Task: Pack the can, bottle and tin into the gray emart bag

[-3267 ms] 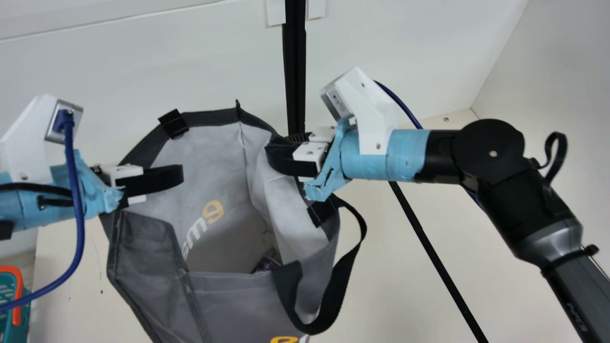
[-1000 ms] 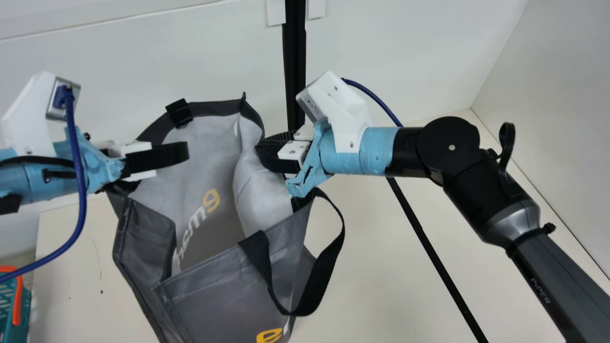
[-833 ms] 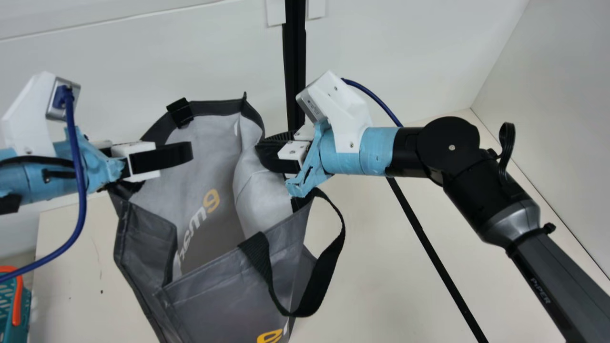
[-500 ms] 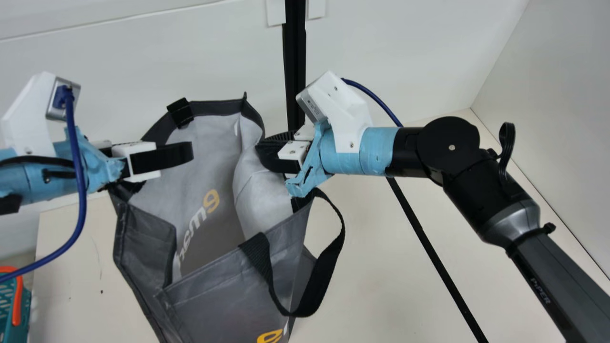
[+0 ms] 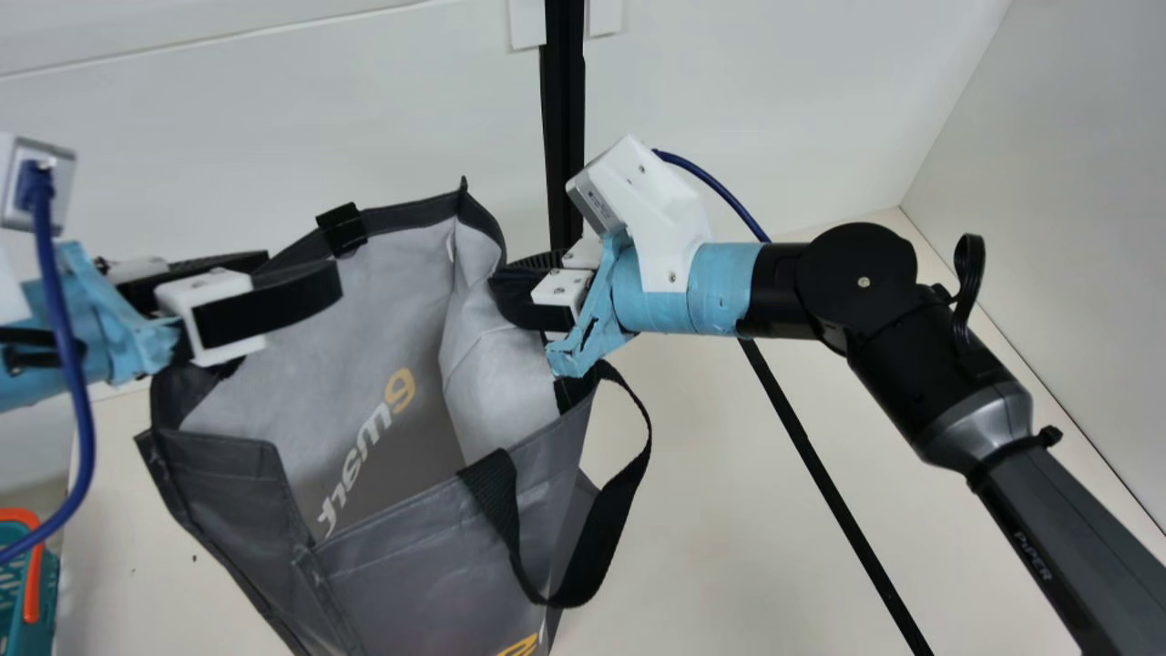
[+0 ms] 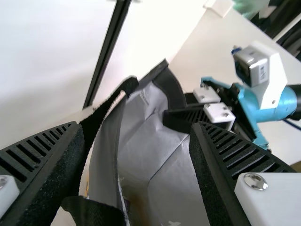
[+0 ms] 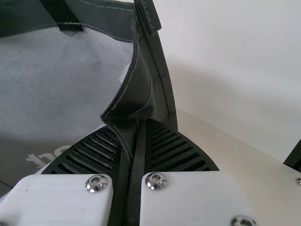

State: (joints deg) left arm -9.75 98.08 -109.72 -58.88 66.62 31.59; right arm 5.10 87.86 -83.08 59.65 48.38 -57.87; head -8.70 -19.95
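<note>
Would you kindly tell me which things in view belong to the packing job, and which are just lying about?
Part of the job:
- gray emart bag, its mouth open
- right gripper, shut on the bag
- left gripper, open at the bag's other side

Apparently not:
- teal basket, main view's left edge
- black post behind the bag

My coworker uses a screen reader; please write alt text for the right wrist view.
The right gripper pinches the gray bag by its dark rim; the bag's pale lining and a cream table show beyond.
</note>
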